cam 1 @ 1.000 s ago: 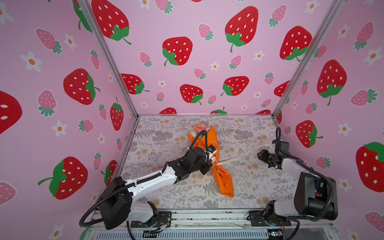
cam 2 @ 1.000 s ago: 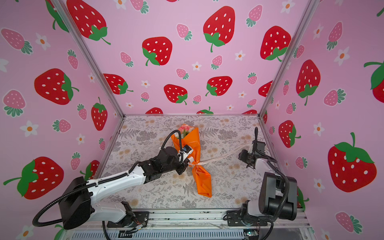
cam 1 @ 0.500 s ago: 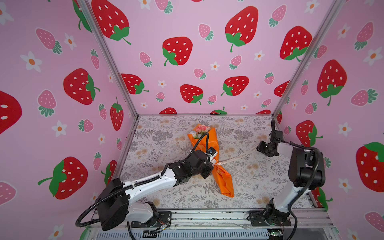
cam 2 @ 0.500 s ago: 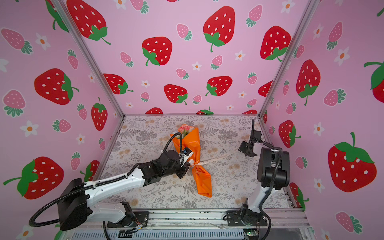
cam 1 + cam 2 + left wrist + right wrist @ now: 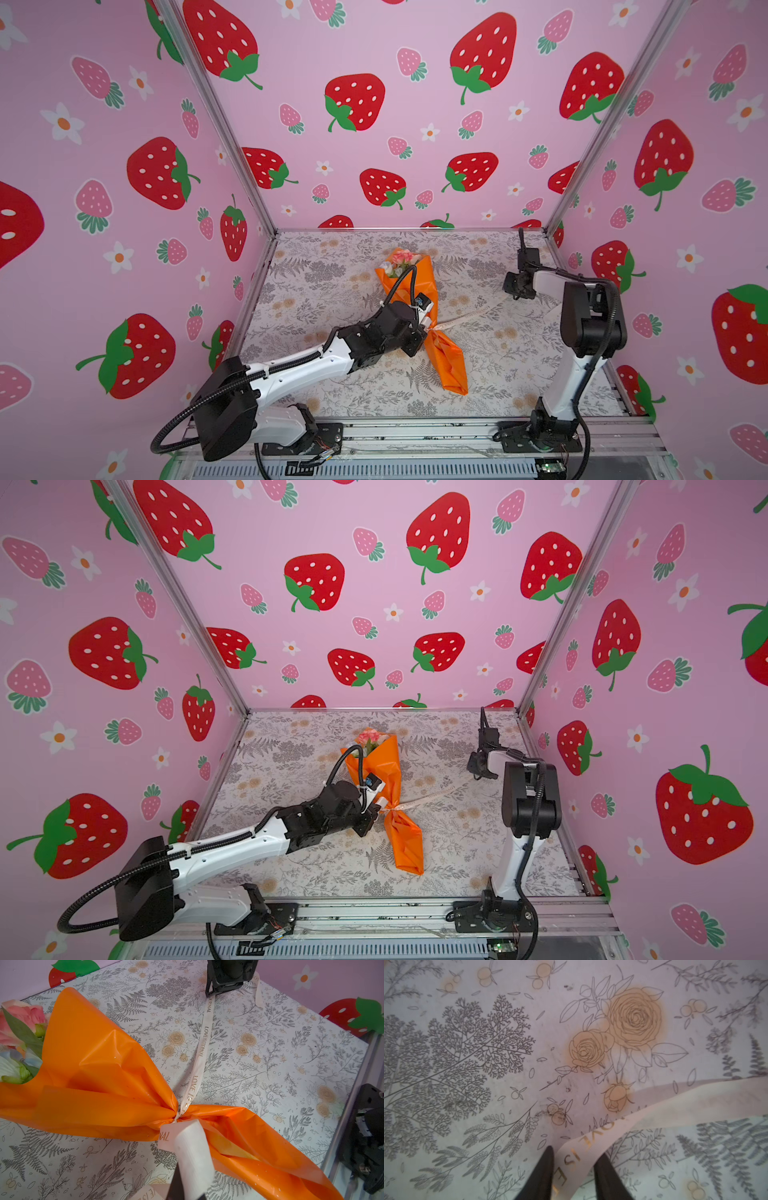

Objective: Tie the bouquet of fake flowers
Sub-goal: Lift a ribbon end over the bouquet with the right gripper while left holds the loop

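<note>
Bright, even, soft light, faint shadows, wide-angle bending at edges, left fingers [image 5: 193,1147] blurred close-up.

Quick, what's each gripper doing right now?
Left gripper: closed on one end of the ribbon.
Right gripper: open, ribbon passing between its fingers, not yet pinched.

The orange wrapping paper [image 5: 93,1084] hides every stem of the bouquet of fake flowers [image 5: 18,1022], and the left wrist view's edge cuts through the rose heads. There the left claw [image 5: 188,1126] shows only as dark, blurred fingertips, which hold the cream ribbon [image 5: 199,1057]. In the right wrist view the picture's edge cuts off the right claw [image 5: 574,1153] behind its two dark tips. Whether they touch the cream ribbon between them cannot be told. In both top views that claw [image 5: 517,286] [image 5: 482,766] is too small to read.
</note>
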Controlling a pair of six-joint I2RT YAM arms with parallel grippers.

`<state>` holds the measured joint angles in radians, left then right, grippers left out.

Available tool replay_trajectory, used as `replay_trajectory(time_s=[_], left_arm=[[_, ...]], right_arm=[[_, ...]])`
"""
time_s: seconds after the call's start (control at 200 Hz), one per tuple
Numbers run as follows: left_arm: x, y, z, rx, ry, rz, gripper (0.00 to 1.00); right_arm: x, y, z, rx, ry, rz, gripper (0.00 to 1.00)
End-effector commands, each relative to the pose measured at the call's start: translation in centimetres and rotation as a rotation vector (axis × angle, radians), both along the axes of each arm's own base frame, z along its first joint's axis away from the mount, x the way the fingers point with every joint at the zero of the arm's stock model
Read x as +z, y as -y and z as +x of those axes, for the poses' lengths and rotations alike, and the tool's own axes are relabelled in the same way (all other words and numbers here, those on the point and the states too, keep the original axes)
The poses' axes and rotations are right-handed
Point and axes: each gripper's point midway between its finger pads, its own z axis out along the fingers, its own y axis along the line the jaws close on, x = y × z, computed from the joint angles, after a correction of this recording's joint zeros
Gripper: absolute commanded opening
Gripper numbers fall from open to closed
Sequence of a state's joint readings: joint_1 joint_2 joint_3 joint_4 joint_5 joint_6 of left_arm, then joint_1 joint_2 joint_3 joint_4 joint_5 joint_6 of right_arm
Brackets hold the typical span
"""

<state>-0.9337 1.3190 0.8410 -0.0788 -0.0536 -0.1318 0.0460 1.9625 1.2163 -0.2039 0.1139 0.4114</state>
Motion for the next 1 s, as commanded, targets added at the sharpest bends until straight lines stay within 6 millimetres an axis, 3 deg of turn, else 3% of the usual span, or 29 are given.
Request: replay_trajectory(time_s=[0.0, 0.13, 0.23, 0.345, 0.455, 0.59, 0.715, 0.785, 0.875, 0.996], left_arm=[[0.4, -0.5, 0.1, 0.024, 0.022, -0.014, 0.00], [0.5, -0.4, 0.0, 0.025, 0.018, -0.031, 0.00], [0.6, -0.2, -0.1, 0.027, 0.016, -0.054, 0.00], [0.6, -0.1, -0.1, 0.031, 0.015, -0.077, 0.00], [0.7, -0.2, -0.2, 0.041, 0.015, -0.101, 0.00], [0.7, -0.3, -0.3, 0.054, 0.023, -0.146, 0.00], [0.7, -0.7, -0.2, 0.083, 0.034, -0.186, 0.00], [0.9, -1.1, 0.0, 0.112, 0.047, -0.220, 0.00], [0.9, -1.6, 0.0, 0.142, 0.051, -0.255, 0.00], [1.0, -2.1, -0.2, 0.161, 0.059, -0.313, 0.00]], right_arm=[[-2.2, 0.3, -2.0, -0.018, -0.093, 0.001, 0.15], [2.1, -0.8, -0.6, 0.012, 0.028, 0.054, 0.00], [6.6, -1.7, -0.3, 0.043, 0.139, 0.109, 0.00], [11.6, -4.7, -0.9, 0.165, 0.275, 0.206, 0.00], [15.8, -9.5, -2.4, 0.345, 0.366, 0.327, 0.00], [20.6, -18.8, -5.2, 0.637, 0.418, 0.453, 0.00], [24.3, -30.1, -11.0, 0.985, 0.430, 0.568, 0.00], [25.0, -34.3, -14.4, 1.127, 0.414, 0.589, 0.00], [25.3, -37.8, -17.9, 1.272, 0.405, 0.577, 0.00], [24.9, -39.8, -20.7, 1.383, 0.391, 0.580, 0.00]])
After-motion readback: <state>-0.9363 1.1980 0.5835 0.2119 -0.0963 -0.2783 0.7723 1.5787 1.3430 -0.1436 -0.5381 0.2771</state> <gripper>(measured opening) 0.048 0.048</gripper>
